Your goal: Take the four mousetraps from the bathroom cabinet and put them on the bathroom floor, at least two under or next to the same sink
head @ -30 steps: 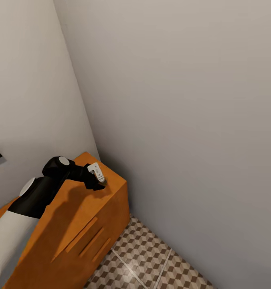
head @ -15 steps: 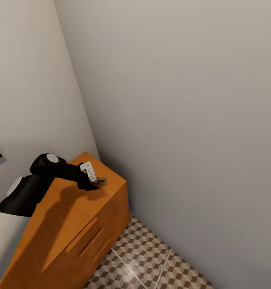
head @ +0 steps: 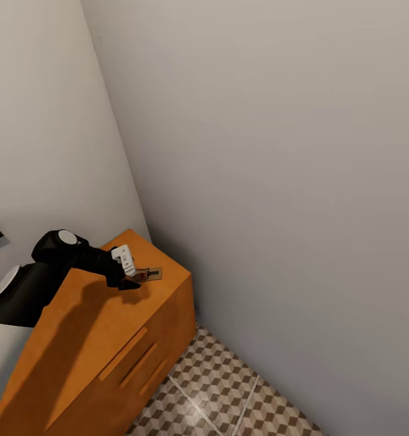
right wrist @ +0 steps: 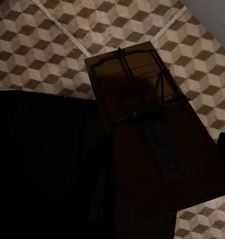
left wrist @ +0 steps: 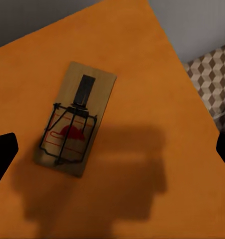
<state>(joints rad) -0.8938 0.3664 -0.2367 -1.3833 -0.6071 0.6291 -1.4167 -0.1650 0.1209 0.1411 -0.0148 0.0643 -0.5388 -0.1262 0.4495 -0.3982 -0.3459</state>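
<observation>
A mousetrap [head: 149,274] lies flat on the top of the orange-brown cabinet [head: 101,339], near its far right corner. My left gripper [head: 130,278] hovers just left of it, open and holding nothing. The left wrist view looks straight down on that mousetrap [left wrist: 75,119], with the black fingertips [left wrist: 2,155] spread wide at either side above the cabinet top [left wrist: 142,64]. In the right wrist view a second mousetrap [right wrist: 142,104] sits close up below my open right gripper [right wrist: 147,149], on something black above the bathroom floor [right wrist: 47,45].
The cabinet stands in a corner between two plain grey walls [head: 277,181]. Its drawer fronts with slim bar handles [head: 135,357] face the cube-patterned floor [head: 222,387], which runs along the right-hand wall.
My left arm has drawn back to the left along the cabinet top. The mousetrap that the gripper covered a second ago now lies uncovered in the same spot.
</observation>
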